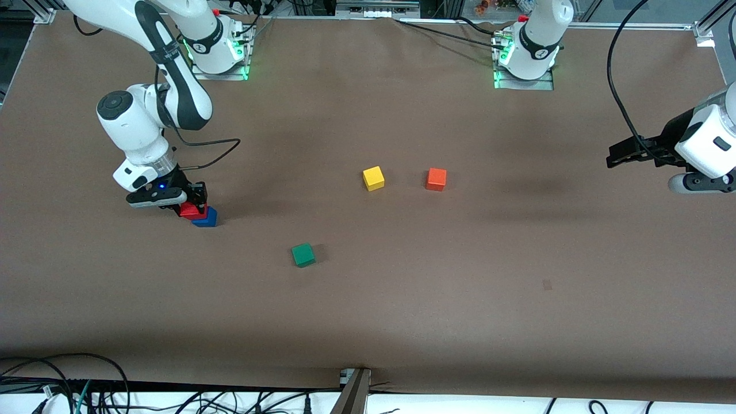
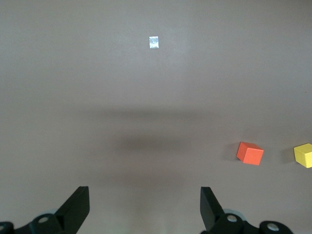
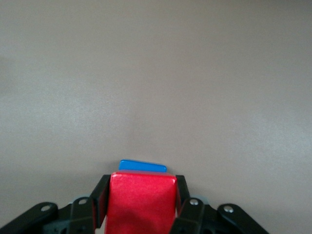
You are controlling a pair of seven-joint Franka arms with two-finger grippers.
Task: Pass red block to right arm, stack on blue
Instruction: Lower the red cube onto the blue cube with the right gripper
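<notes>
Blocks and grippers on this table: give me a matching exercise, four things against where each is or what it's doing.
Things:
1. red block
2. blue block
3. green block
4. left gripper

States:
A. alone, nearest the front camera
B. open, up in the air at the left arm's end
C. held in the right gripper
D. on the table under another block

Pairs: 1-C, 2-D, 3-A, 4-B

Your brown table (image 1: 402,299) carries four cubes directly: blue cube (image 1: 208,218) toward the right arm's end, green cube (image 1: 303,255), yellow cube (image 1: 374,178), orange cube (image 1: 436,179).
</notes>
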